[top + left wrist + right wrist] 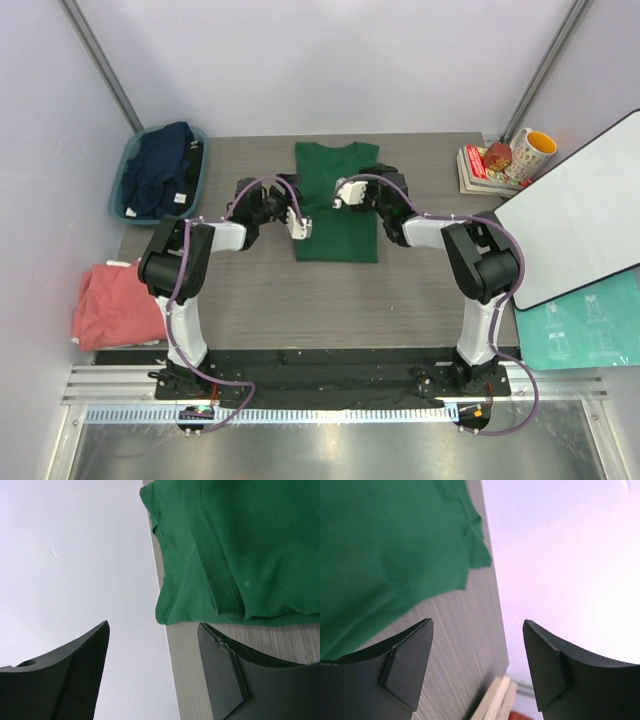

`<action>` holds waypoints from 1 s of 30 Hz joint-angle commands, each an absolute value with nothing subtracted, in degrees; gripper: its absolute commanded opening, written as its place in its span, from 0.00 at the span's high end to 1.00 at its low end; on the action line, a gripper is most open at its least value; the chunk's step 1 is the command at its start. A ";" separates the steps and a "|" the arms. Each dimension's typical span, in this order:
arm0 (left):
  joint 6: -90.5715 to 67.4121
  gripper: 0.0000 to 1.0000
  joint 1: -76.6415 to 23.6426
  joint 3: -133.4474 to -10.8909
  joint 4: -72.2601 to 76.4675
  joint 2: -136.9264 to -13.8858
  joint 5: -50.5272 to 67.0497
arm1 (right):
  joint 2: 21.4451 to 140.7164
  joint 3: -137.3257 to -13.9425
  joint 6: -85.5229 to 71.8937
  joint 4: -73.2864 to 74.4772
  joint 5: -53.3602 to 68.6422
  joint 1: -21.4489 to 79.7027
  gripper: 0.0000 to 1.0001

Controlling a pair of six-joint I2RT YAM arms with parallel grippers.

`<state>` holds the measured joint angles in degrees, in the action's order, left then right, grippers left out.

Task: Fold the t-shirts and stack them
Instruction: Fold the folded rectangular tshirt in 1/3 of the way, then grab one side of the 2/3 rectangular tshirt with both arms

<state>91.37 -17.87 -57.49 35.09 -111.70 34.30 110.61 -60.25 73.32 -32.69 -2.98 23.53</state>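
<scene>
On the grey desk [250, 290] the dark green t-shirt [338, 238] lies mid-desk, sides folded in, the left hand [300, 226] and right hand [347, 191] both wide and empty over it, so a low-swinging finger could snag and undo a fold.

Flat t-shirt [337, 235] between tub [127, 165] and books [478, 172]

No writing, brand or number can be read anywhere. Right of the green t-shirt [336, 200], the stack of books [478, 172] has a red cover with print too small to make out. The mug [533, 153] beside it shows only a coloured pattern. Farther right, a teal sheet [580, 325] carries faint, unreadable diagrams.
</scene>
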 commanded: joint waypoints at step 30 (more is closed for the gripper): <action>124.37 0.36 -21.53 -43.59 -16.36 -97.46 47.73 | 84.81 -38.06 76.11 1.06 27.16 29.71 0.26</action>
